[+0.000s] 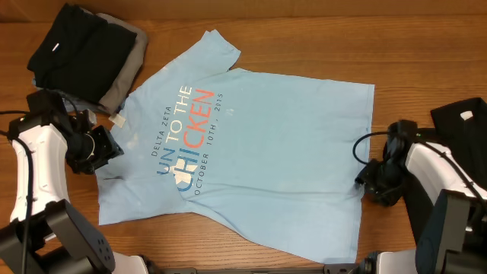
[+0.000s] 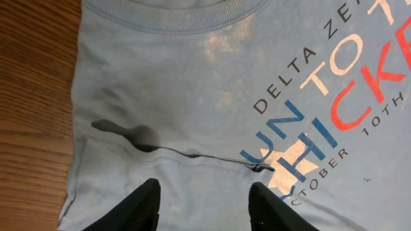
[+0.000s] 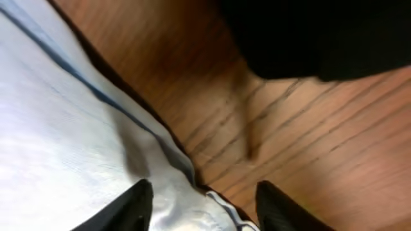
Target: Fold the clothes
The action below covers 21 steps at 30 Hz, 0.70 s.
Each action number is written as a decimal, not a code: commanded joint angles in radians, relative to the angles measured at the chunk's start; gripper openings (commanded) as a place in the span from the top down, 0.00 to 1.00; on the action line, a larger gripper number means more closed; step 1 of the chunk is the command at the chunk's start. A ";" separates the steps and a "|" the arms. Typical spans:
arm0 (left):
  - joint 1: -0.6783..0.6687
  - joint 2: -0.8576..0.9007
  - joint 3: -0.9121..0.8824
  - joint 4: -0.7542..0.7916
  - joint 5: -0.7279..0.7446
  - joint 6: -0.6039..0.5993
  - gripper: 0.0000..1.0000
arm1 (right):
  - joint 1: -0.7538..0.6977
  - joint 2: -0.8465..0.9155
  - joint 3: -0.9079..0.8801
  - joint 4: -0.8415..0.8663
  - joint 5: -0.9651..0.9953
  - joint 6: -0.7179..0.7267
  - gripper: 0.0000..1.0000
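Both pincers stand apart, holding nothing: the left pincer (image 2: pixel 204 192) over the shoulder seam, the right pincer (image 3: pixel 204 200) over the hem. The light blue T-shirt (image 1: pixel 266 137) lies spread print-up on the surface (image 1: pixel 319 38). It looks light and limp, so it is best pinched at the edges.

Light blue T-shirt (image 1: pixel 289 152) — soft matt cloth, lettering (image 1: pixel 189 122) a flat print. Table (image 1: pixel 319 38): smooth grained wood, faint sheen. At ten o'clock, black garment (image 1: pixel 72 42) — matt cloth too.
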 commanded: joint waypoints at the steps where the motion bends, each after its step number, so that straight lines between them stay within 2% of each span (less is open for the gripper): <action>1: -0.031 -0.014 0.020 0.003 -0.019 0.041 0.51 | 0.000 0.006 0.120 -0.034 0.042 -0.035 0.41; 4: -0.076 -0.014 0.020 0.015 -0.005 0.072 0.50 | 0.000 -0.001 0.217 -0.073 -0.016 -0.084 0.41; 7: -0.123 -0.014 0.020 0.001 -0.055 0.081 0.51 | 0.002 -0.014 0.293 -0.096 -0.137 -0.154 0.41; 10: -0.145 -0.014 0.020 -0.053 -0.165 -0.019 0.51 | 0.003 -0.048 0.339 -0.114 -0.260 -0.203 0.41; 16: -0.093 -0.014 0.010 -0.092 -0.270 -0.081 0.48 | 0.004 -0.167 0.344 -0.138 -0.380 -0.223 0.39; 21: -0.021 -0.010 -0.072 -0.020 -0.278 -0.142 0.45 | 0.005 -0.236 0.344 -0.187 -0.379 -0.223 0.37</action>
